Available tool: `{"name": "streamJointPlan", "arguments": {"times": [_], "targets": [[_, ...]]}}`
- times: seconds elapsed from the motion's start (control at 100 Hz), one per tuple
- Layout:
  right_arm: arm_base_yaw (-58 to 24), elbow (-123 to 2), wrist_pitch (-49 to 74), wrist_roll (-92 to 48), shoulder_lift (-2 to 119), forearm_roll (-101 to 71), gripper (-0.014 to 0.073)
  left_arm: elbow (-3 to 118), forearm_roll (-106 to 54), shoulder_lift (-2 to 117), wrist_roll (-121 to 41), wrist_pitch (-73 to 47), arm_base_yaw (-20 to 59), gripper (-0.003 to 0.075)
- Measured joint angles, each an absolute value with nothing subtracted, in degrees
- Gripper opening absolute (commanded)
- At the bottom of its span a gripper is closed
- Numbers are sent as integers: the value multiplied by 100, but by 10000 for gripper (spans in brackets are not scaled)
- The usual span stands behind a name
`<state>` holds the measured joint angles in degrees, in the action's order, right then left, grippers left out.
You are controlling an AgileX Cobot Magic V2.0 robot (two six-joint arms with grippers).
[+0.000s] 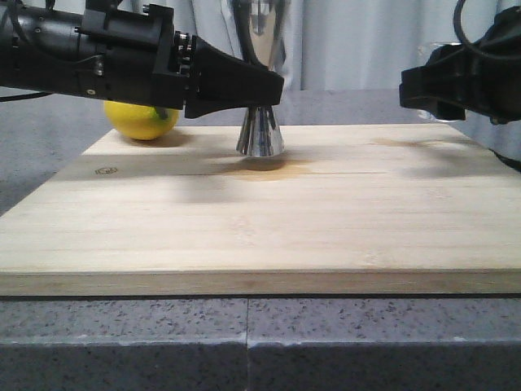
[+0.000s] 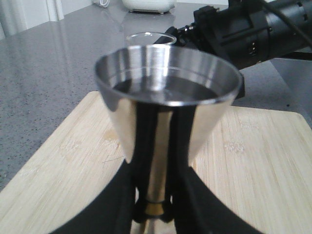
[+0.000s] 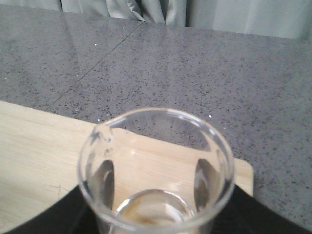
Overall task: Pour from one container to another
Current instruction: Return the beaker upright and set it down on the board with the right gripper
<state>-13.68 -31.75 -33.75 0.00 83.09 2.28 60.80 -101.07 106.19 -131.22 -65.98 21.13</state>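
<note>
One steel jigger (image 1: 260, 134), one glass beaker (image 3: 156, 170), one lemon (image 1: 141, 119), one wooden board (image 1: 260, 220) and two grippers are in sight.

The jigger stands upright on the board, its long axis straight up and its wide mouth open to the top; its foot rests on the board's far half, a little left of the middle. From the left wrist its cup (image 2: 168, 92) shows dark liquid near the rim, and a gold band (image 2: 155, 208) marks the narrow waist. The left gripper (image 1: 264, 88) reaches in from the left side of the board and has its fingers (image 2: 187, 195) closed narrowly around that waist, one on each side.

The beaker sits upright in the right gripper (image 1: 411, 85), mouth up, with its pouring lip (image 3: 105, 134) at the rim; dark fingers press its wall on two opposite sides. It is held above the board's right far corner, well apart from the jigger.

The lemon lies on the board's far left corner, partly hidden by the left arm.
</note>
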Motion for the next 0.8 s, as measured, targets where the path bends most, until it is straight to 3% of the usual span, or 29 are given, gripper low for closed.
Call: {"name": "streamJointPlan", "arguments": {"times": [0.59,0.67,0.8], "targets": [[-1368,-3175,-4550,30,9325,158,288,6080,-10107,10619,-13122,-6598,2113,59],[-1368,-3175,-4574,30,9338,158,340,6080,-10107,10619,-13122,-6598,2113,59],[-1368,-3175,-4588,30,9350,158,496,6080,-10107,10619,-13122,-6598,2113,59]]}}
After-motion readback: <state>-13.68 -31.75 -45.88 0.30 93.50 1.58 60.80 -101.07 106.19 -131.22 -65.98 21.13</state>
